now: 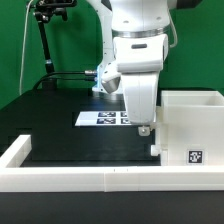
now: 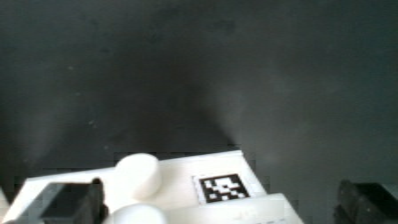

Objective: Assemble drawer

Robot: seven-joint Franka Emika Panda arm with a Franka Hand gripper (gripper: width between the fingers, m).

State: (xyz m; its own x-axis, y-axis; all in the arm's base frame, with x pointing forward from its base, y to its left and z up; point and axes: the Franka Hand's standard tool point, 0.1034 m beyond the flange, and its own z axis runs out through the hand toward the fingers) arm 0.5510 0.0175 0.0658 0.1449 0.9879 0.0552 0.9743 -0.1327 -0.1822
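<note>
1. Drawer shell [image 1: 192,128]: matte white plastic, box-shaped, open at the top with thin walls. It stands on the black counter [image 1: 60,125] at the exterior view's right, close behind the long low white rim wall [image 1: 60,166].
2. One black-and-white square tag [image 1: 195,157] shows on the shell's front face, low down.
3. Tool [image 1: 144,130]: hangs from the white arm, tips down, just beside the shell's near corner on the exterior view's left of it. Contact with the shell cannot be judged.
4. Wrist view: both dark fingers [image 2: 66,202] sit far apart at the frame edges, so the tool is spread wide and grips nothing.
5. Between them lies a white part [image 2: 196,170] bearing one square tag [image 2: 222,188], with a rounded white knob [image 2: 135,170] beside it. Which drawer piece this is cannot be told.
6. Marker board [image 1: 100,118]: flat white strip lying on the counter behind the tool, partly hidden by it.
7. Count in exterior view: one shell, one marker board, one rim wall, one tool. No trays identifiable there.
</note>
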